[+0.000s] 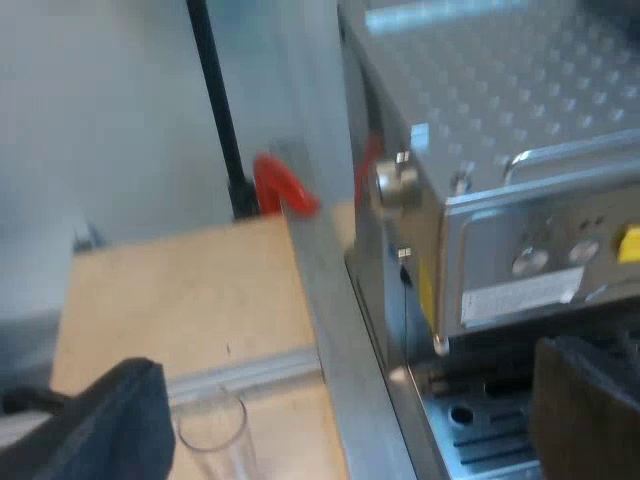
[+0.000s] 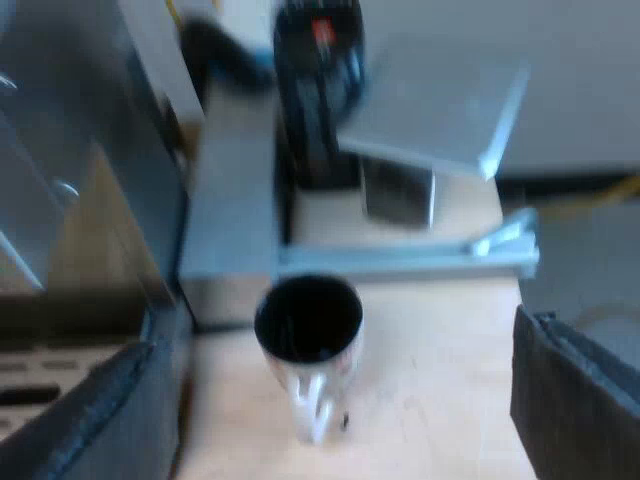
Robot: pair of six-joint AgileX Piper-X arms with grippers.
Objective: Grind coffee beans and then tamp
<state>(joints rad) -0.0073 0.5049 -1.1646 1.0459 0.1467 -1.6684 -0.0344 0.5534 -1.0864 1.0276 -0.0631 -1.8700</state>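
Left gripper (image 1: 350,400) spread wide, holding nothing, at espresso machine (image 1: 500,130) front corner; right gripper (image 2: 330,395) likewise spread over mug (image 2: 308,320). Risk imo: left finger clips measuring glass (image 1: 212,432) standing on bench (image 1: 180,300) just beside it, tips it. Glass upright, long axis vertical, mouth up; mug same, handle twd gripper.
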